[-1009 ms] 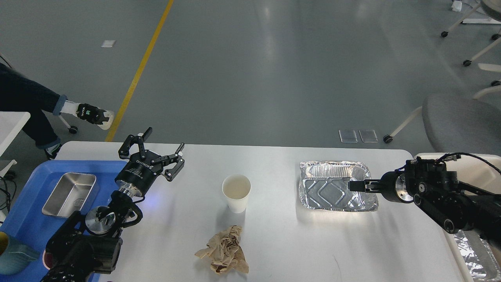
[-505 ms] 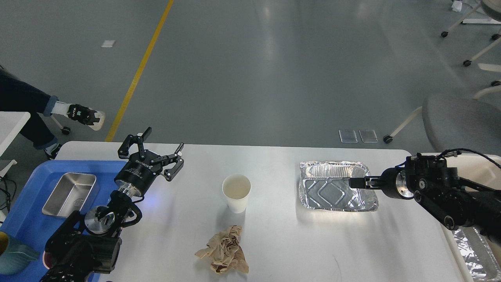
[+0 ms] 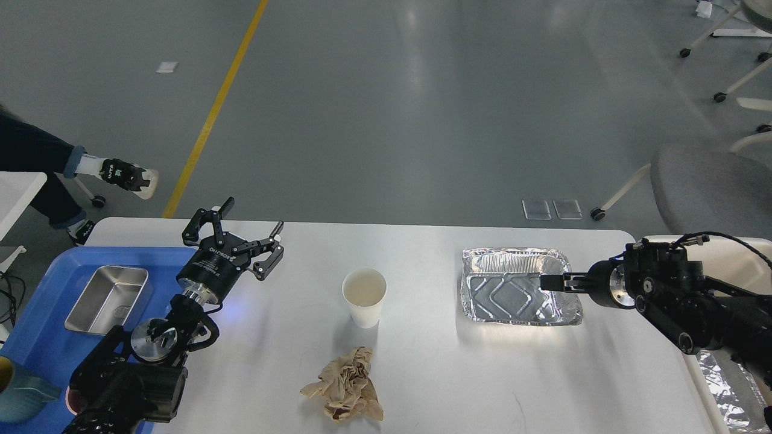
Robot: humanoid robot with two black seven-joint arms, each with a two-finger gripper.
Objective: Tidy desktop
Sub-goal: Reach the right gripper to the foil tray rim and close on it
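Observation:
The white desktop [image 3: 422,361] holds a white paper cup [image 3: 364,295] at its centre, a crumpled brown paper wad [image 3: 345,386] in front of the cup, and an empty foil tray [image 3: 512,295] to the right. My left gripper [image 3: 253,216] hovers open and empty near the table's back left, well left of the cup. My right gripper [image 3: 550,281] reaches in from the right over the foil tray's right side. It is seen edge-on, so its fingers cannot be told apart, nor whether it touches the tray.
A blue tray [image 3: 36,337] at the left carries a steel pan [image 3: 107,298] and a teal mug [image 3: 21,392]. A beige bin [image 3: 733,256] with crumpled foil [image 3: 724,386] stands off the right edge. Beyond it is a grey chair [image 3: 711,187]. A person's foot [image 3: 123,175] shows at far left.
My right gripper has barely moved over the foil tray, which stays put. The left arm is still. The person's foot has shifted left.

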